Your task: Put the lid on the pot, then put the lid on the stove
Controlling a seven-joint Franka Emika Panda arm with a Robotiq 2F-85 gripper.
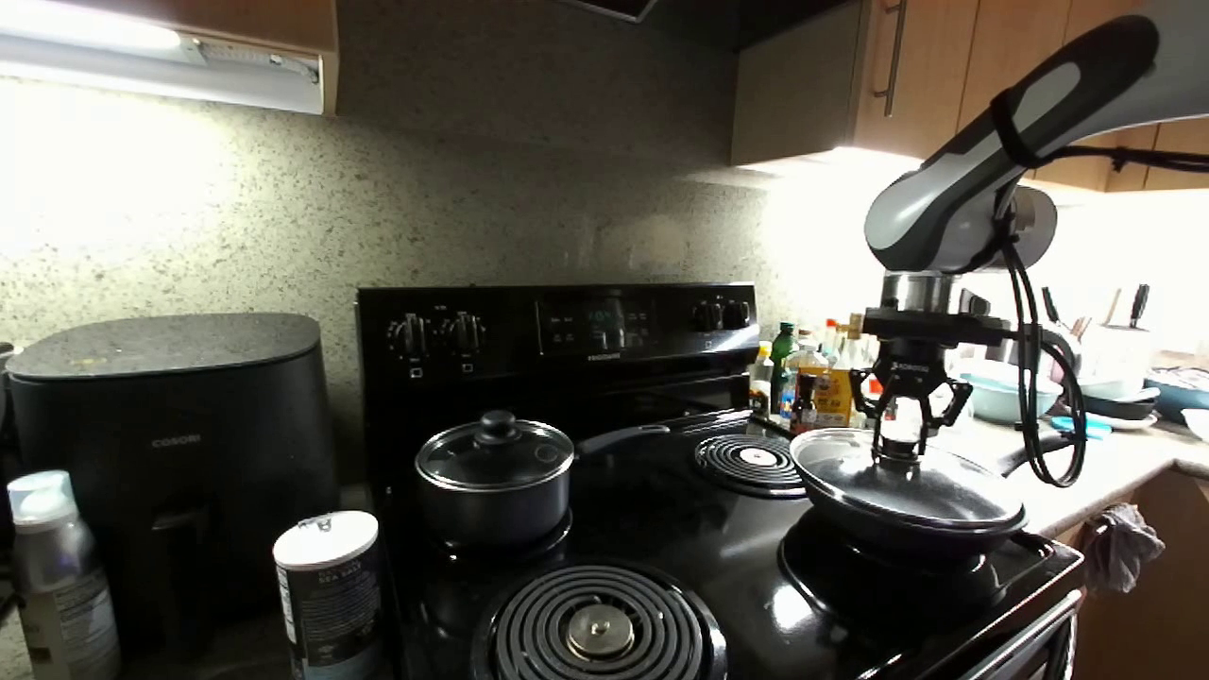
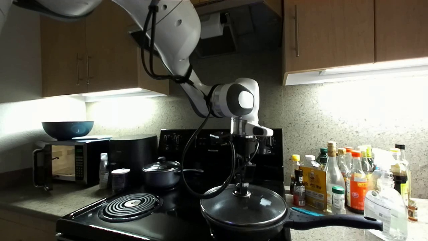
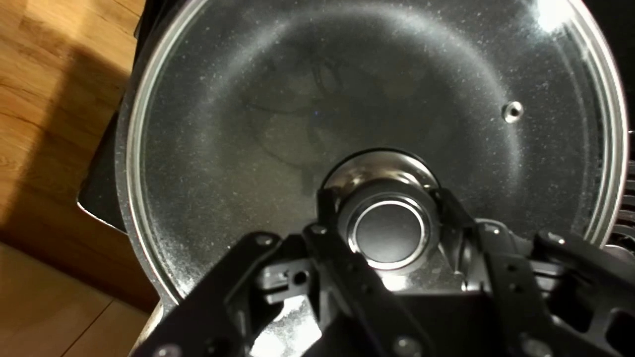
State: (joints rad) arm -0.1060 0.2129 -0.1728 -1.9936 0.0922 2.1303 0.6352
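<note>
The large glass lid (image 1: 963, 491) lies over the wide black frying pan (image 1: 897, 536), its steel rim along the pan's rim. In an exterior view the lid (image 2: 247, 212) covers the pan (image 2: 240, 232), whose long handle points right. The pan stands at the near right burner of the black stove (image 1: 708, 538). My gripper (image 1: 899, 451) points straight down at the lid's centre. In the wrist view its fingers (image 3: 387, 210) are closed in on both sides of the lid's black knob (image 3: 388, 233) and appear to touch it. The fingertips' undersides are hidden.
A smaller deep pot (image 1: 496, 482) with its own lid stands on a back burner. Bare coil burners (image 1: 600, 628) lie at front and back. Bottles (image 2: 356, 184) crowd the counter by the pan's handle. A salt can (image 1: 331, 586) and air fryer (image 1: 170, 472) stand beside the stove.
</note>
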